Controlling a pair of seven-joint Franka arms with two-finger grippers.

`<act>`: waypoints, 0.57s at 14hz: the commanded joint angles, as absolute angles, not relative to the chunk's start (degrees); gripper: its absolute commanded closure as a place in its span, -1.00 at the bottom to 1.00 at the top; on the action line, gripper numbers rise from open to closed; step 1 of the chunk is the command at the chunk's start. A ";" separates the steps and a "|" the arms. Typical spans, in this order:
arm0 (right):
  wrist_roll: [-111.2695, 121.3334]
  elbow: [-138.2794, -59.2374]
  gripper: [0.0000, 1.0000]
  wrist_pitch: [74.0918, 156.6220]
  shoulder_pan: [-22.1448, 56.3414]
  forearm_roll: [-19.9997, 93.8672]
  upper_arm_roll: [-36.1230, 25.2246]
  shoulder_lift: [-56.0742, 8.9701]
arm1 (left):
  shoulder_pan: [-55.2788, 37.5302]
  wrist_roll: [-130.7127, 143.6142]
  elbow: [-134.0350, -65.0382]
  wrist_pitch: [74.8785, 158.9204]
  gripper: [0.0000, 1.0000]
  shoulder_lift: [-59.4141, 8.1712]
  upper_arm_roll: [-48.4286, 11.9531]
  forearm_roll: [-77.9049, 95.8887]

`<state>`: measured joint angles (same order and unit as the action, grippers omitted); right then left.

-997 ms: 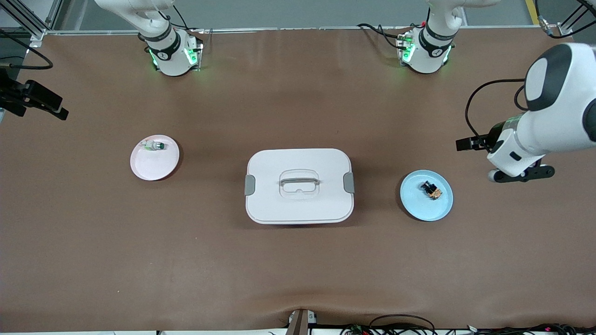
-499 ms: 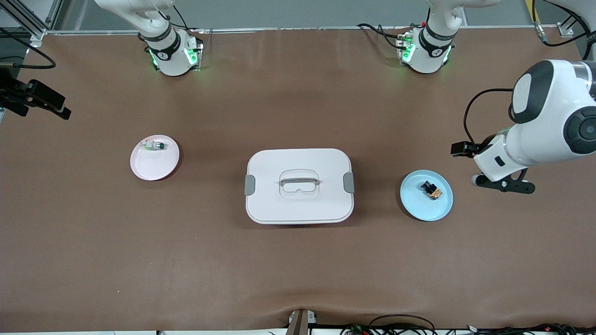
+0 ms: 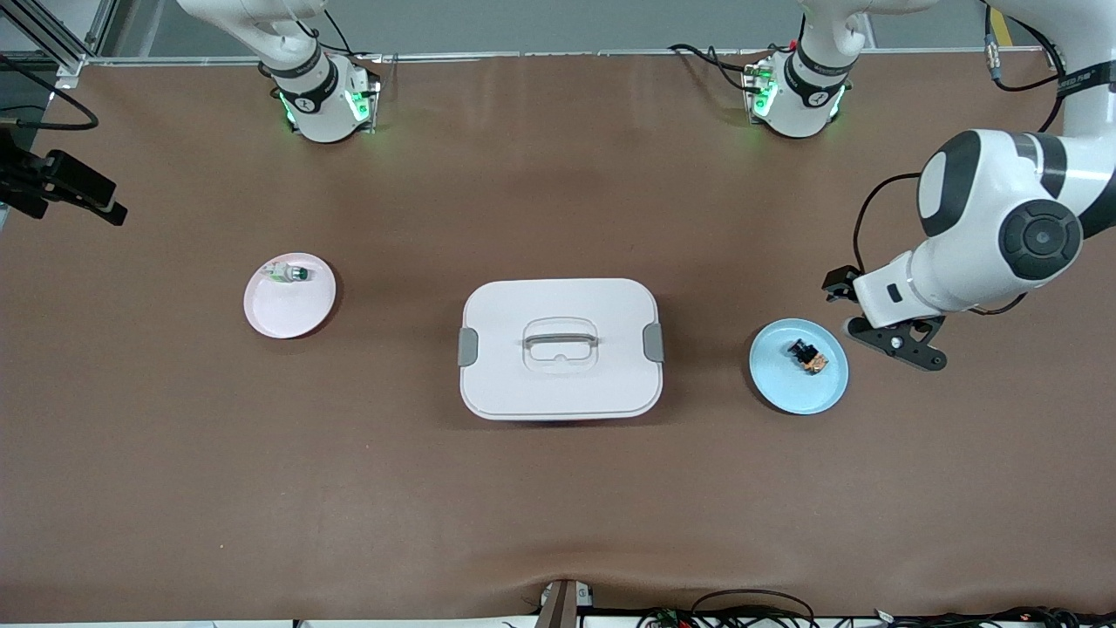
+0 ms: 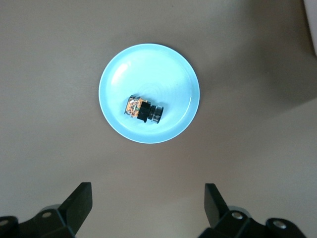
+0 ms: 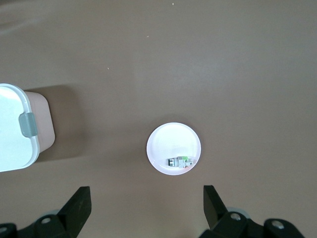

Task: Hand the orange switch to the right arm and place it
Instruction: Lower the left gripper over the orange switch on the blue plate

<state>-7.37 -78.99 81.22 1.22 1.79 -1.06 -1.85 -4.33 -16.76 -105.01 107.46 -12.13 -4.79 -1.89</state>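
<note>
Left gripper (image 3: 896, 342) hangs in the air just beside the blue plate (image 3: 779, 384), off its edge toward the left arm's end of the table, with its jaws spread wide and nothing between them. Judging by that pose, it is lining up a descent, the fingers (image 4: 79, 201) parted so they can pass either side of the part.

On that plate, a little off its middle, lies the orange switch (image 4: 144, 110), resting on its side: a small black blocky body with a round cap at one end and an orange-tan section at the other. The plate is shallow, round and smooth, likely plastic, so the switch could slide if nudged.

Right gripper (image 5: 143, 208) waits aloft, also fully open and empty, looking down on a pale pink plate (image 3: 288, 316) that holds a clear-white part with a green cap (image 3: 289, 274). This plate sits well apart from the blue plate, toward the right arm's end.

Between the two plates stands a white lidded box (image 3: 560, 349) with rounded corners, grey side latches and a recessed handle. A matte brown mat (image 3: 558, 506) covers the table.
</note>
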 commanded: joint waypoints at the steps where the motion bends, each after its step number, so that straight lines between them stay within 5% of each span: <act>1: -7.73 -78.84 -1.00 81.30 -0.26 2.28 -0.70 -0.88 | -3.60 -17.75 -108.63 109.42 -1.00 -9.67 -6.41 -0.97; 8: -7.65 -78.75 -1.00 80.07 0.17 0.88 -0.09 -0.97 | -2.64 -21.77 -110.74 111.78 -1.00 -10.28 -8.79 -0.79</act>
